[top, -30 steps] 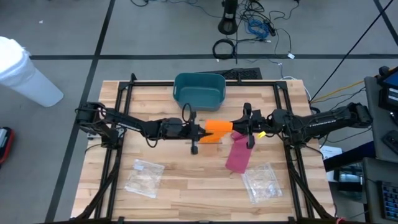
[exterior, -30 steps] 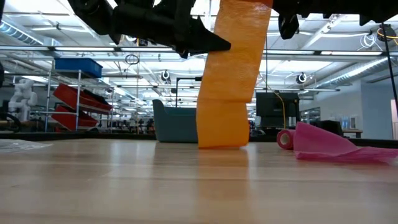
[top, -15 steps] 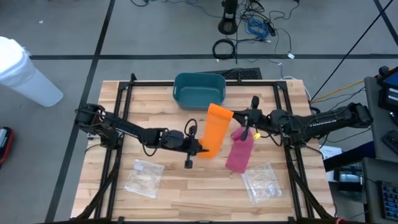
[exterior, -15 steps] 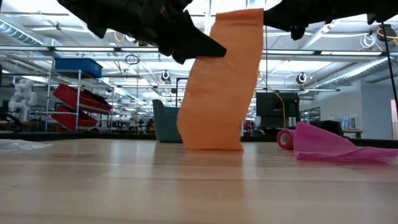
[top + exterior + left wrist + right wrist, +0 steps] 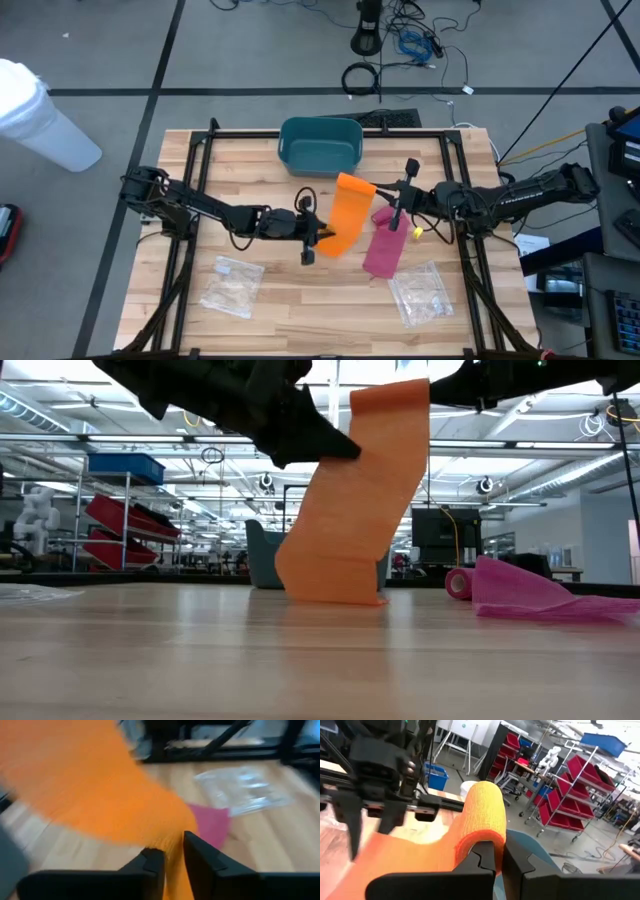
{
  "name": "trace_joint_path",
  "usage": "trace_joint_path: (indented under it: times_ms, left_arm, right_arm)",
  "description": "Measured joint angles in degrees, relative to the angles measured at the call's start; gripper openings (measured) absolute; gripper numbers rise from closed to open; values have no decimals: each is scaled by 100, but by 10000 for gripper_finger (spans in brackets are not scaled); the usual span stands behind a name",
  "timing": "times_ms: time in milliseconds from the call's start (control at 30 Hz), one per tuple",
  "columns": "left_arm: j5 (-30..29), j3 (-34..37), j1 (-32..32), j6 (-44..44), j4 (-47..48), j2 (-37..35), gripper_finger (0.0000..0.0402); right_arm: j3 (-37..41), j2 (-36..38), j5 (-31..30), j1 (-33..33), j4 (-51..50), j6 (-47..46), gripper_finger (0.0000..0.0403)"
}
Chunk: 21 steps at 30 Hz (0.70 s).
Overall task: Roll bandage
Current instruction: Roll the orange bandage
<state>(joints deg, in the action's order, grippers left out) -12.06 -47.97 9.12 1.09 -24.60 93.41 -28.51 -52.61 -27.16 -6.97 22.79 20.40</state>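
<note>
An orange bandage (image 5: pixel 345 215) hangs as a slanted strip from its rolled end (image 5: pixel 482 805) down to the table, where its lower end (image 5: pixel 325 588) lies folded. My right gripper (image 5: pixel 376 192) is shut on it at the top. My left gripper (image 5: pixel 322 238) is at the strip's lower left edge, its fingers a little apart with orange cloth between them (image 5: pixel 173 862). A pink bandage (image 5: pixel 384 247) lies partly unrolled on the table to the right, its small roll (image 5: pixel 458 582) resting on the wood. My left gripper has the strip's side edge (image 5: pixel 174 851) between its slightly parted fingers, coming level from the table's left; whether the pads touch the cloth, I cannot tell. My right gripper pinches the bandage just below its rolled end (image 5: pixel 490 837) between its two fingers, coming level from the table's right. The roll sits above the fingertips, and the strip hangs slanted down to the table.
A teal bin (image 5: pixel 320 145) stands at the far middle of the table. Two clear plastic bags lie near the front, one at the left (image 5: pixel 232 285) and one at the right (image 5: pixel 420 293). Black frame rails (image 5: pixel 195 200) run along the table's sides.
My left gripper has gone toward the table's near edge and a little down, drawing the strip's lower part with it. My right gripper has rolled at the wrist, turning the rolled end. The bandage, hanging straight before, now slants from the far right to the near left.
</note>
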Motion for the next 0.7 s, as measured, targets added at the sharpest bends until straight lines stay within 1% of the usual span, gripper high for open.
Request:
trace_joint_path:
  times_ms: [100, 200, 267, 400, 467, 567, 633, 700]
  left_arm:
    - [-188, 7, -37, 149, 337, -20, 109]
    - [-175, 7, -37, 137, 593, -148, 127]
    - [-178, 7, -55, 117, 776, -317, 132]
    - [-197, 7, -56, -109, 849, -770, 134]
    - [-197, 4, -68, -324, 745, -948, 134]
    - [-107, 4, -149, -663, 369, -1016, 134]
    - [222, 7, -203, -872, 40, -1004, 135]
    - [643, 4, -249, -963, -384, -954, 135]
  right_arm:
    - [0, 131, -15, -111, -154, 186, 0]
    - [0, 281, -13, -192, -393, 269, 0]
    - [0, 389, -12, -220, -561, 135, 0]
    - [0, 611, 74, -220, -1031, -131, 0]
    - [0, 701, 353, -220, -1168, -161, 0]
    - [0, 797, 1116, -226, -1115, -312, 0]
    - [0, 849, 1752, -226, -995, -520, 0]
    - [0, 867, 2175, -229, -902, -656, 0]
